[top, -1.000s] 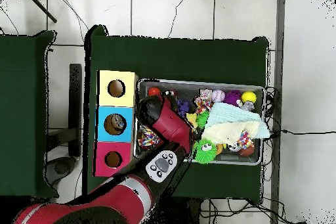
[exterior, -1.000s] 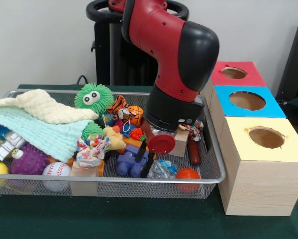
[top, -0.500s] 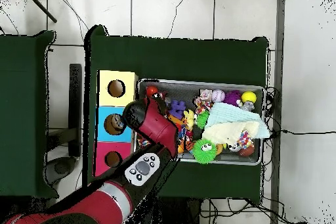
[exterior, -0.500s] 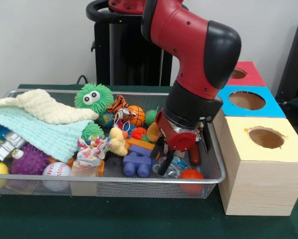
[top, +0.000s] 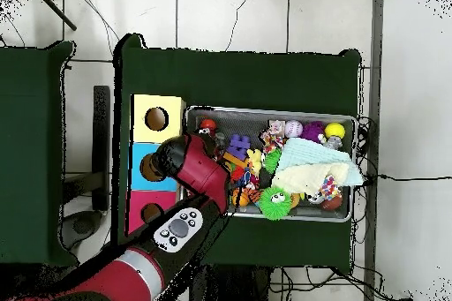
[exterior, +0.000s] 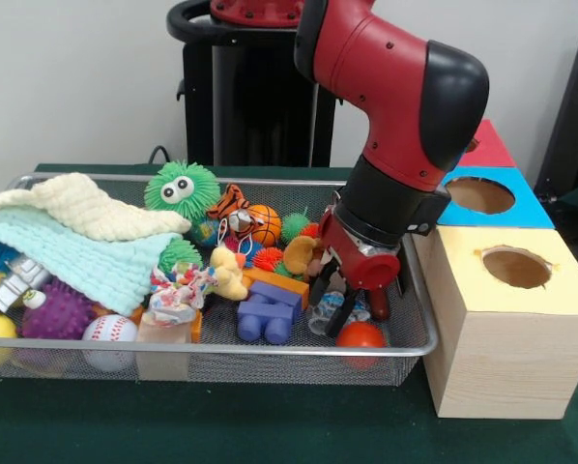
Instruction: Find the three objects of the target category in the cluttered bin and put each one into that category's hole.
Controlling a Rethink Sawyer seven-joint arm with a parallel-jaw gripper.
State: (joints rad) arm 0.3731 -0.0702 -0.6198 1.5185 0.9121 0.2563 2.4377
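Front view, left to right: your cluttered bin [exterior: 212, 350] stays packed — mint cloth [exterior: 72, 253], purple spiky ball [exterior: 57, 311], baseball [exterior: 108, 331], green fuzzy ball [exterior: 181, 187], tiger toy [exterior: 233, 205], mini basketball [exterior: 264, 222], purple block [exterior: 268, 316], red ball [exterior: 362, 335]. Your gripper [exterior: 335, 311] sits low at the bin's right end, fingers spread around a crinkly clear-wrapped item [exterior: 330, 311]; whether it actually bears on the item, you cannot tell. Right of the bin stand the yellow box [exterior: 502, 333], blue box [exterior: 487, 196] and red box [exterior: 490, 145], holes showing nothing inside from here. Judging by that, no drop is confirmed and all three targets may remain. Versus half a second ago, your arm has shifted toward the boxes and the gripper rides slightly higher over the same wrapped item; versus a second ago it was over the purple block. Overhead view agrees: the arm [top: 199, 169] now covers the bin's box-side end.
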